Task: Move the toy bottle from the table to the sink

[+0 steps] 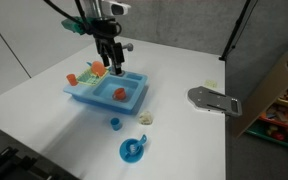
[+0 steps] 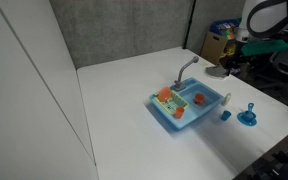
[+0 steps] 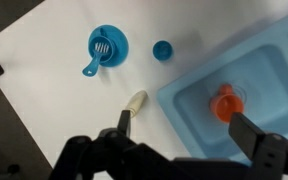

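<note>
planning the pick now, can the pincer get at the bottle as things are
Probably yes. The bottle lies alone on the table, apart from the cup and dish. The open pincer hangs over the table beside the sink with nothing between them. The sink rim is close, so that side is tight.

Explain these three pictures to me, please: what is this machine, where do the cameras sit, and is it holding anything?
It is a single robot arm, steered by a person, with a two-fingered tool at its end. Two pictures come from cameras standing around the white table. The third comes from a camera on the arm's wrist, looking down past the tool's dark fingers.

On the table are a light-blue plastic toy sink with a grey curved faucet, a tiny cream-white toy bottle, a small blue cup and a round blue dish. An orange toy lies in one basin.

The tool is open and holds nothing. The bottle lies on the table beside the sink.
</note>
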Controlling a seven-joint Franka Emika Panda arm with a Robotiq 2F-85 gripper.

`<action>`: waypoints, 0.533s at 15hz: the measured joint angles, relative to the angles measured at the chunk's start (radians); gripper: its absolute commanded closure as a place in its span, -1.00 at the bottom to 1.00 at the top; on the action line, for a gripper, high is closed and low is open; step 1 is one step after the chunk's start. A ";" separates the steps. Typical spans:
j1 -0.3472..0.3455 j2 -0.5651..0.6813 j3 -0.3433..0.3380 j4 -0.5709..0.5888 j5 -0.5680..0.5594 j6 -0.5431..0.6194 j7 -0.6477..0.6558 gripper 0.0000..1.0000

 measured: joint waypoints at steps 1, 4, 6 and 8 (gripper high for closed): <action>-0.007 0.024 -0.012 0.014 0.006 0.000 0.016 -1.00; -0.028 0.107 -0.046 0.068 0.047 0.001 0.052 -1.00; -0.042 0.165 -0.063 0.109 0.090 0.002 0.062 -1.00; -0.057 0.222 -0.075 0.149 0.138 0.002 0.066 -1.00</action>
